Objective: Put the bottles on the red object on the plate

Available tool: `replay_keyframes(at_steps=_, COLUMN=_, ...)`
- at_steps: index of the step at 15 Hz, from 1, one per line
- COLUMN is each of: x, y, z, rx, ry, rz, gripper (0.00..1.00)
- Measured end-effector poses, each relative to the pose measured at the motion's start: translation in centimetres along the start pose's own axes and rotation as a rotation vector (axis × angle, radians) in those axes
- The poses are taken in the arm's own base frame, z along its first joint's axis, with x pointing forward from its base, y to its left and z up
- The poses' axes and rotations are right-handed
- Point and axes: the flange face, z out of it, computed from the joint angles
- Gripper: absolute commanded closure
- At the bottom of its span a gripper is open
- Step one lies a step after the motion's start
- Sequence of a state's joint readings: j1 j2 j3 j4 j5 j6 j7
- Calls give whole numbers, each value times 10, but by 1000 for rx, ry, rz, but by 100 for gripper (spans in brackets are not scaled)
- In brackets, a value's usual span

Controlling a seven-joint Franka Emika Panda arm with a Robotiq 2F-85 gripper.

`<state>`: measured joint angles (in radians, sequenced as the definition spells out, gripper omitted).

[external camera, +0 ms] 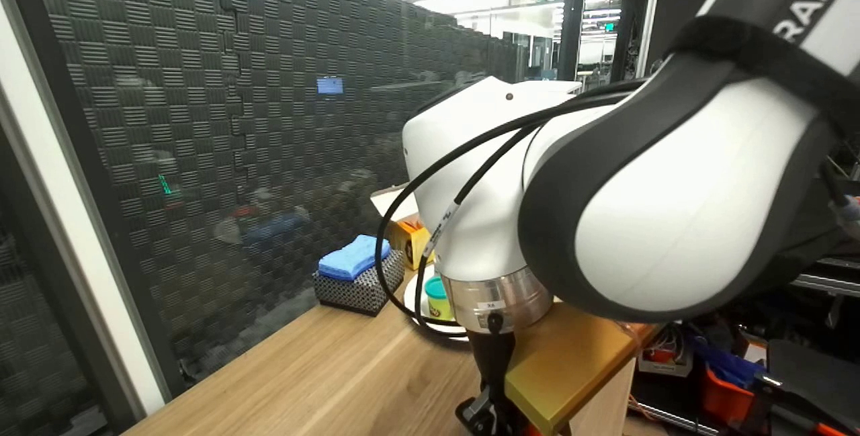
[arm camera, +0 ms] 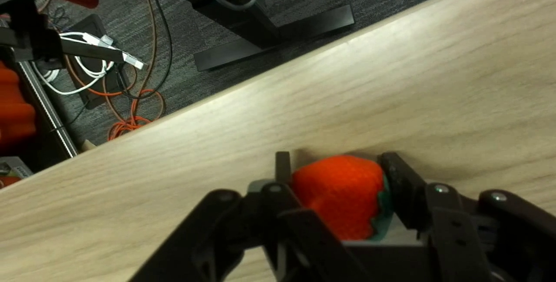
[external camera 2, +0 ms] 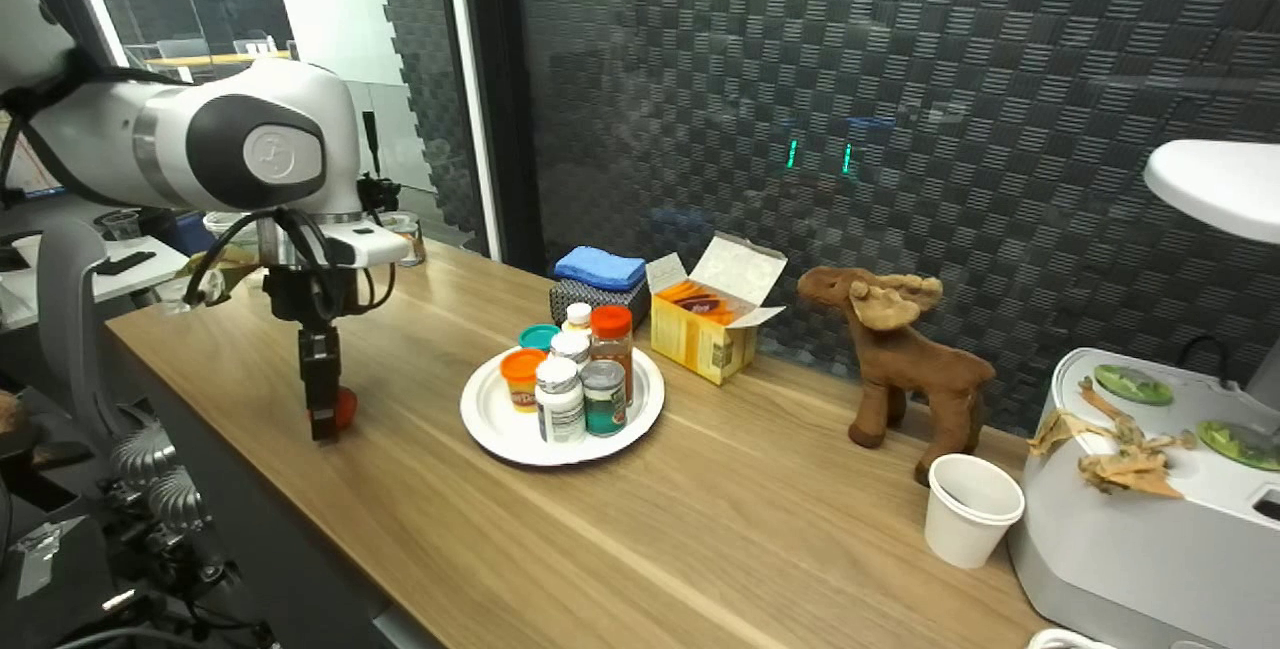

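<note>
On the tabletop [arm camera: 208, 160], well apart from the plate [external camera 2: 495, 421], the end effector [arm camera: 338, 167] looks narrowed onto the red object [arm camera: 343, 199], touching it from both sides; how firmly it pinches I cannot tell. The piece seems to be down at tabletop level, and its rounded shape could twist out of a thin grip, so settle the squeeze, then lift straight up past the height of the plate's rim before any travel.

On the plate stand 5 bottles [external camera 2: 604, 401] that I can make out, upright, with an orange-lidded tub [external camera 2: 523, 384] and a teal-lidded tub [external camera 2: 540, 336] among them. That part of the task looks done; the red object is what remains. The best landing looks to be the bare strip of plate nearest the red object, beside the orange-lidded tub. Come in low over that rim rather than across the bottles, lower to contact, and widen the end effector only a little, since a wide release could nudge a neighbour.

Behind the plate sit an open yellow box [external camera 2: 700, 344] and a patterned box [external camera: 359, 288] topped with a blue cloth [external camera: 353, 258]; neither should obstruct the carry.
</note>
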<state>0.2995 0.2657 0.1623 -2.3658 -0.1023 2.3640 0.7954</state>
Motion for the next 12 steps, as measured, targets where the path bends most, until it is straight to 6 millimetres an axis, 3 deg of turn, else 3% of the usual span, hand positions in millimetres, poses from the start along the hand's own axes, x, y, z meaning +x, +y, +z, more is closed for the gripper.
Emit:
replay_keyframes(at_steps=4, x=12, y=21, z=-20, rx=41, ry=14, rz=162, gripper=70)
replay_keyframes(at_steps=8, x=32, y=61, z=-41, rx=93, ry=19, rz=357, gripper=70)
replay_keyframes(at_steps=12, x=59, y=103, z=-42, rx=110, ry=8, rz=517, gripper=70)
